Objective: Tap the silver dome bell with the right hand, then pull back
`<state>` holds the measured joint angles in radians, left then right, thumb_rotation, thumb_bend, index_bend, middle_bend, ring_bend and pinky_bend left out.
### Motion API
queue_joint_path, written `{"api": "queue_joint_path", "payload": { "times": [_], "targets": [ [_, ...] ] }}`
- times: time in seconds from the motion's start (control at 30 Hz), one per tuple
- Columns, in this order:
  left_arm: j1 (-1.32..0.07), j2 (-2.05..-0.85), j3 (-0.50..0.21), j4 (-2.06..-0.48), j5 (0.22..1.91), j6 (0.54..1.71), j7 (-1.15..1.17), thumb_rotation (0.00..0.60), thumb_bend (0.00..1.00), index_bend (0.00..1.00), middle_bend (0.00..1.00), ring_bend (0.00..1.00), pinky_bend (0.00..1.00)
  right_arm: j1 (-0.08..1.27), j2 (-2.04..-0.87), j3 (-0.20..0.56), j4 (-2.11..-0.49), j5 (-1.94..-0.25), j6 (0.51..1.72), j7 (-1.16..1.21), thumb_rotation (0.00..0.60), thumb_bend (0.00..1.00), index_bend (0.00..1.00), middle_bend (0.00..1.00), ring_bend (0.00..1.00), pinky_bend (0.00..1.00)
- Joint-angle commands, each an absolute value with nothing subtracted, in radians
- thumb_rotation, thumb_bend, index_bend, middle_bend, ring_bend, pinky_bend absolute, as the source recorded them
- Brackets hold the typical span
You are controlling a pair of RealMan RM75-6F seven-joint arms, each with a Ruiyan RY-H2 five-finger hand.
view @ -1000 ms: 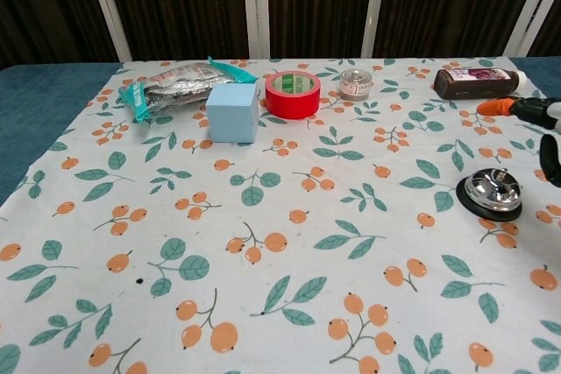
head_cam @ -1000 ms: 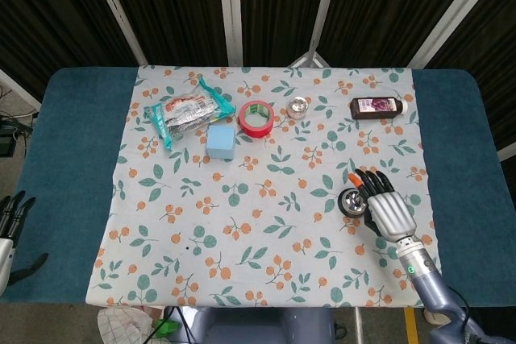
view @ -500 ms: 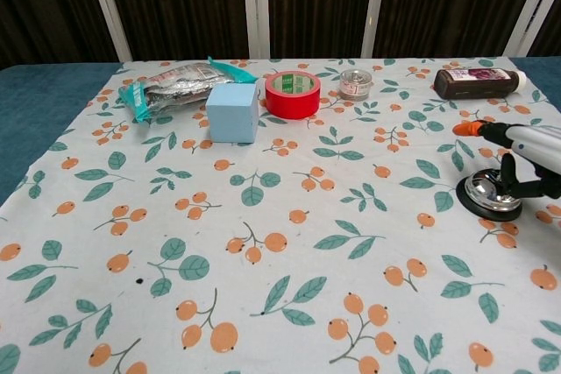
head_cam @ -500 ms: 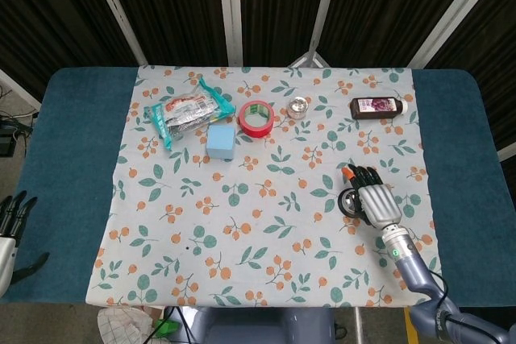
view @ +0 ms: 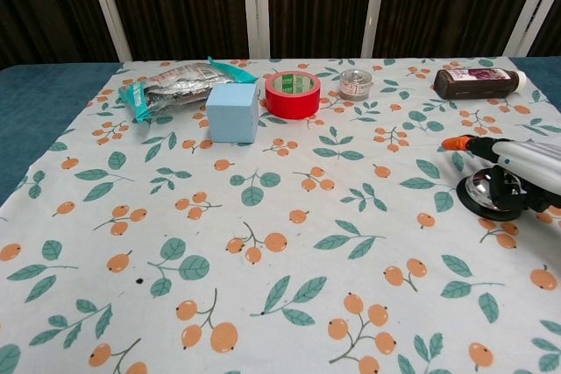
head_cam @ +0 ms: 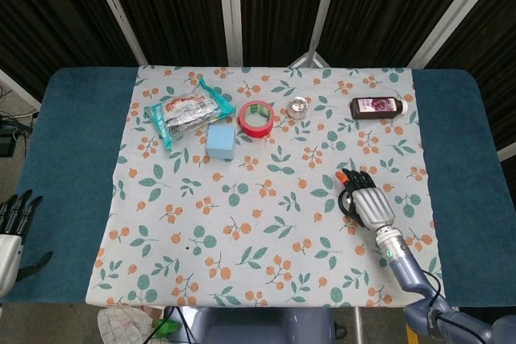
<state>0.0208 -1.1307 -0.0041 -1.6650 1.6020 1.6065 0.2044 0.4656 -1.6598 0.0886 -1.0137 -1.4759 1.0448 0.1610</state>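
Note:
The silver dome bell [view: 485, 190] on its black base sits at the right of the flowered cloth [view: 263, 216]. In the head view only the bell's black base edge [head_cam: 344, 203] and a sliver of its dome show. My right hand [head_cam: 367, 199] lies flat over it, its fingers [view: 491, 148] stretched out to the left just above the dome, its thumb curled down on the dome's right side. Nothing is held. My left hand [head_cam: 14, 223] hangs off the table's left edge, fingers apart and empty.
At the back of the cloth stand a foil snack bag [head_cam: 184, 110], a blue cube [head_cam: 220, 141], a red tape roll [head_cam: 256, 118], a small jar [head_cam: 299, 107] and a brown bottle [head_cam: 377, 107]. Blue table edges flank the cloth.
My right hand has slid left and lowered, from beside the bell to over its dome, now covering most of it. The left hand has stayed put.

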Motion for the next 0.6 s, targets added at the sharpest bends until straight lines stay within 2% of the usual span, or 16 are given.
{"api": "queue_joint_path", "payload": {
  "times": [0.03, 0.3, 0.6],
  "targets": [
    [0.020, -1.131, -0.004, -1.666, 1.602, 1.606, 0.206, 0.600, 0.27, 0.09, 0.00, 0.00, 0.09, 0.470, -1.661, 0.087, -1.006, -1.474, 1.041, 0.167, 0.600, 1.00, 0.00, 0.00, 0.00, 0.00],
    [0.018, -1.131, -0.003, -1.667, 1.600, 1.602, 0.208, 0.600, 0.27, 0.09, 0.00, 0.00, 0.09, 0.465, -1.575, 0.116, -1.129, -1.505, 1.148, 0.146, 0.600, 1.00, 0.00, 0.00, 0.00, 0.00],
    [0.021, -1.128, 0.002, -1.668, 1.608, 1.607, 0.199, 0.600, 0.27, 0.09, 0.00, 0.00, 0.09, 0.410, -1.364, 0.114, -1.470, -1.550, 1.276, 0.016, 0.600, 1.00, 0.00, 0.00, 0.00, 0.00]
  ]
}}
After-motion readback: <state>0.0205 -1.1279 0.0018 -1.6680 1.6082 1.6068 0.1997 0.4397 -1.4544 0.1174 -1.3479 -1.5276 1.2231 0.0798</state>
